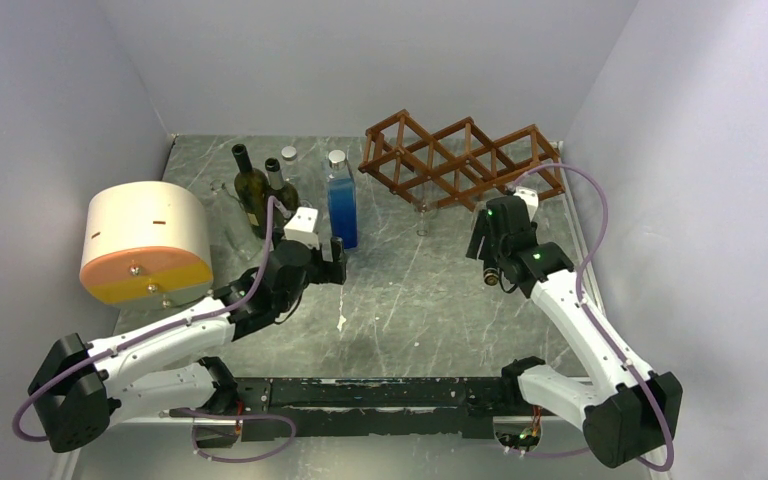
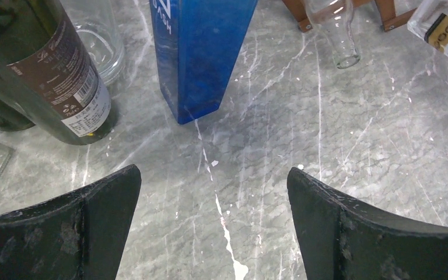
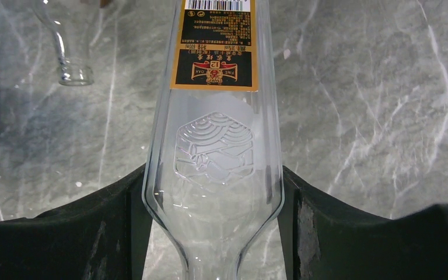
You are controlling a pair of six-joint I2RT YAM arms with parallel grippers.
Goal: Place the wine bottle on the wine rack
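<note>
Grey marble worktop (image 1: 420,300); the right end effector (image 3: 213,186) is clamped round the shoulder of the wine bottle (image 3: 214,134), whose base points away toward the wine rack (image 1: 460,155) just beyond; the left end effector (image 2: 213,192) hangs wide apart, farther off.

Bright, even overhead light, faint soft shadows, sharp focus.

Overhead view, wrist close-ups, shared table (image 1: 430,290)

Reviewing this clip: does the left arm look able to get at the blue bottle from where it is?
Probably yes. The left tool stands open facing the blue bottle, with only bare table between them; the green bottle stands close beside it.
</note>
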